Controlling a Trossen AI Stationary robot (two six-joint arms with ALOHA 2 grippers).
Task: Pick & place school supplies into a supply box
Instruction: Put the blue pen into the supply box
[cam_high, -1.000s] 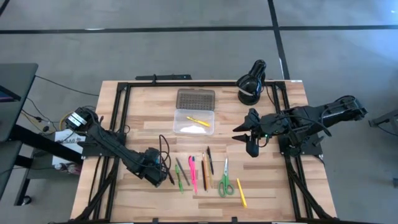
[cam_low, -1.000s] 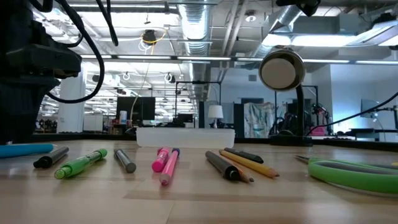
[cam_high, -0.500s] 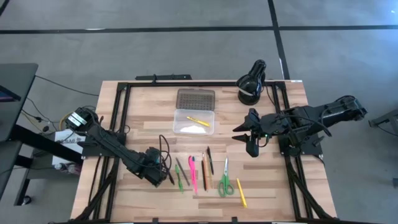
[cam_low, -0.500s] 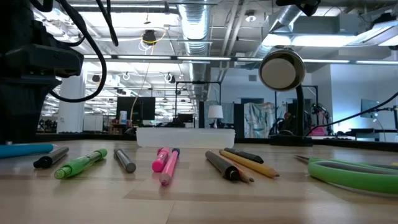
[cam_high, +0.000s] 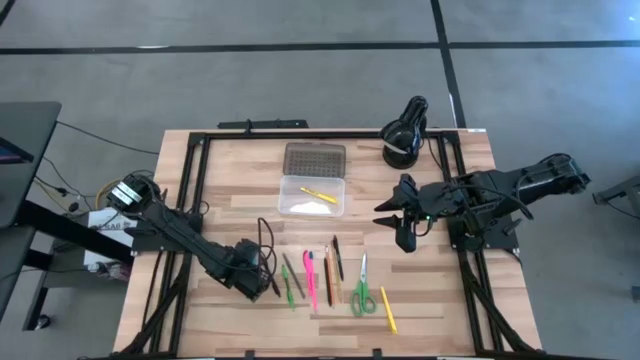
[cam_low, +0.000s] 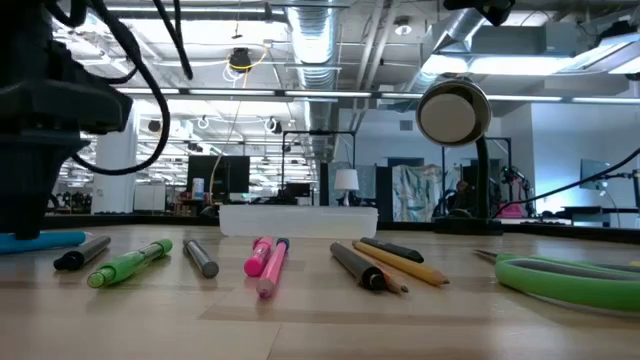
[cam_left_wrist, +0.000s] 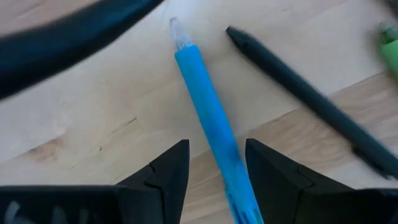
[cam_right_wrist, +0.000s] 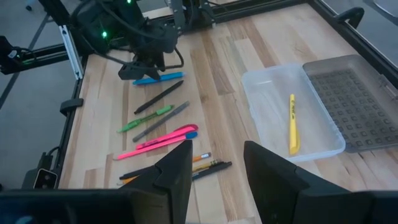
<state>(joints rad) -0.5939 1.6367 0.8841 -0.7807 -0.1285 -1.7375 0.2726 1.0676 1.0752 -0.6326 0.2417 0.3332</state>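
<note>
Left wrist view shows the open left claw straddling the blue pen, whose long axis runs straight out between its fingers on the worktop.

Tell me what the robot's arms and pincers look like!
Both arms are black and jointed. Each ends in a pincer, left pincer and right pincer, with two dark, wedge-shaped fingers. Black cables loop beside the left arm, and small green lights glow on the right arm.
</note>
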